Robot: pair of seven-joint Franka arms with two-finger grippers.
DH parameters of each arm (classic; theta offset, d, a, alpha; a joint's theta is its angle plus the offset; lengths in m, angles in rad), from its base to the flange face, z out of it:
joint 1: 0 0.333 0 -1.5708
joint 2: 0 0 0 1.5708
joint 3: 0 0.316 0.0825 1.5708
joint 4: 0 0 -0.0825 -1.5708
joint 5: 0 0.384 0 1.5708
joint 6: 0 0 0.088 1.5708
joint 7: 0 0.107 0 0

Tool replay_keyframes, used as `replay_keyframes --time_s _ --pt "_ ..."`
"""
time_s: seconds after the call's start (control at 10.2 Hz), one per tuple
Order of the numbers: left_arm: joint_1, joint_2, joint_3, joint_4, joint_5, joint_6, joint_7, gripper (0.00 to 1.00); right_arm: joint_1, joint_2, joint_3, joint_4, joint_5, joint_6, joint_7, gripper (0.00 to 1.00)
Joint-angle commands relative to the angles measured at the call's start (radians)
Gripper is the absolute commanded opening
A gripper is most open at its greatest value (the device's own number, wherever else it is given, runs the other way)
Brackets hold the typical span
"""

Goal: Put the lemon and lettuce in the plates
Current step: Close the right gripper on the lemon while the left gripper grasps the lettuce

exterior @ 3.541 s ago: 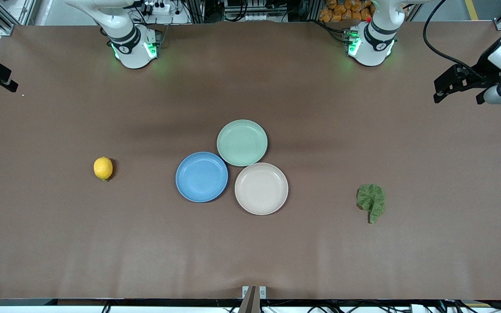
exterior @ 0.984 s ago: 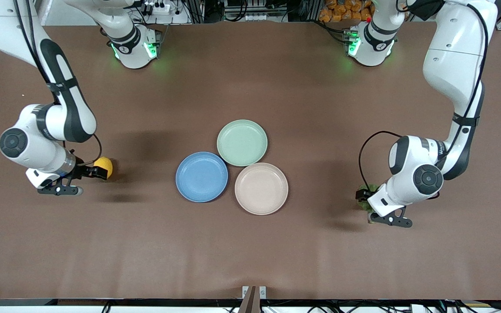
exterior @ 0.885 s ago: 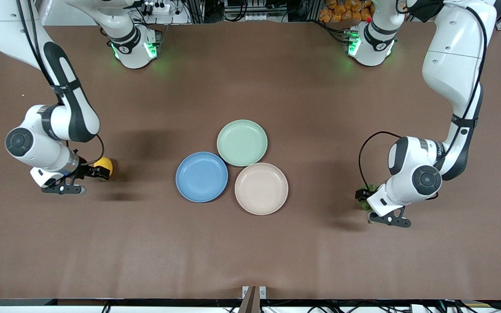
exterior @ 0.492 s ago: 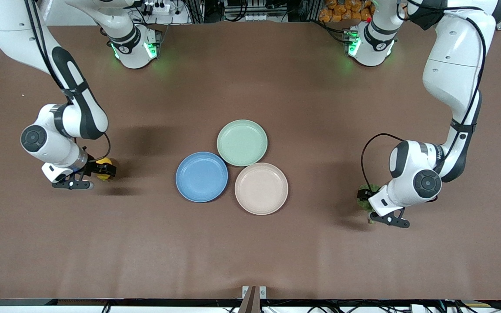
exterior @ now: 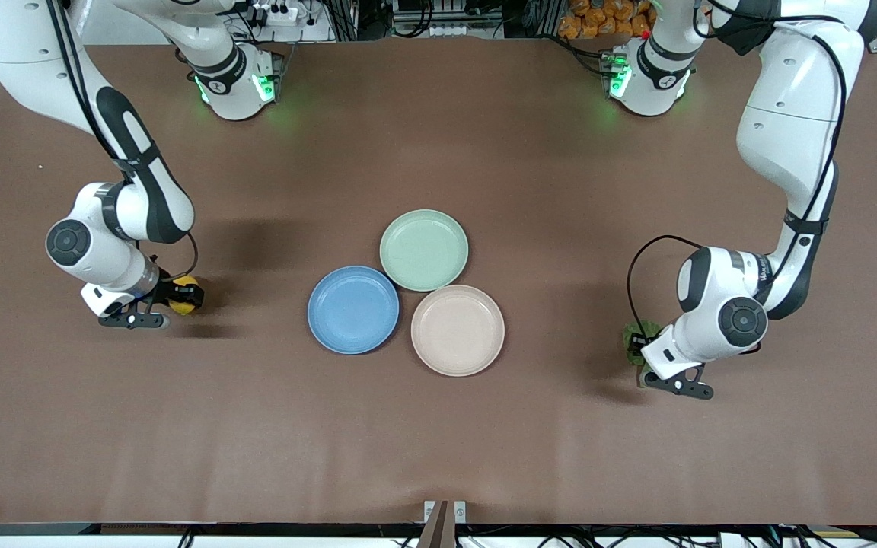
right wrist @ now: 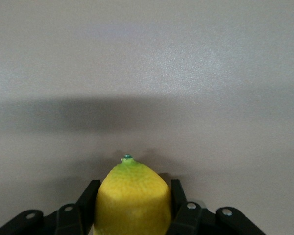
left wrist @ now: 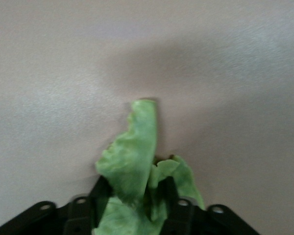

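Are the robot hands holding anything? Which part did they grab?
Right gripper clamps the lemon by its sides. Left gripper pinches the lettuce across the middle of the leaf.

robot lab: two arm bases (exterior: 233, 84) bolted to table (exterior: 438, 441).

lettuce (exterior: 631, 337) mostly hidden under left wrist

We see three plates touching in the middle of the surface (exterior: 438, 441). The mint plate (exterior: 423, 250) sits farthest from the front camera. The blue plate (exterior: 352, 310) is toward the right arm's end, and the beige plate (exterior: 457, 330) is beside it, a bit nearer the camera. The lemon (exterior: 183, 294) sits well apart at the right arm's end, between the right pincer's (exterior: 172, 298) fingers. The lettuce (exterior: 633, 340) lies at the left arm's end, in the left pincer (exterior: 642, 352).
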Motion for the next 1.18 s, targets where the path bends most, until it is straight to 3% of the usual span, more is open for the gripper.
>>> replay_keyframes --time_s 0.0,0.2,0.69,1.08 --pt "-0.005 0.012 0.005 0.006 0.009 0.020 -0.025 0.00 -0.012 0.003 0.007 -0.007 -0.014 0.003 -0.005 0.20" --pt "-0.005 -0.003 0.005 0.009 -0.003 0.020 -0.037 0.00 -0.007 -0.001 0.007 0.005 -0.014 0.002 0.003 0.13" --pt "-0.060 -0.051 0.002 0.034 -0.005 0.011 -0.259 0.00 0.014 -0.029 0.012 0.140 0.005 -0.216 0.026 0.12" --pt "-0.146 -0.084 -0.004 0.037 -0.007 0.009 -0.475 0.00 0.097 -0.027 0.032 0.214 0.037 -0.277 0.162 0.12"
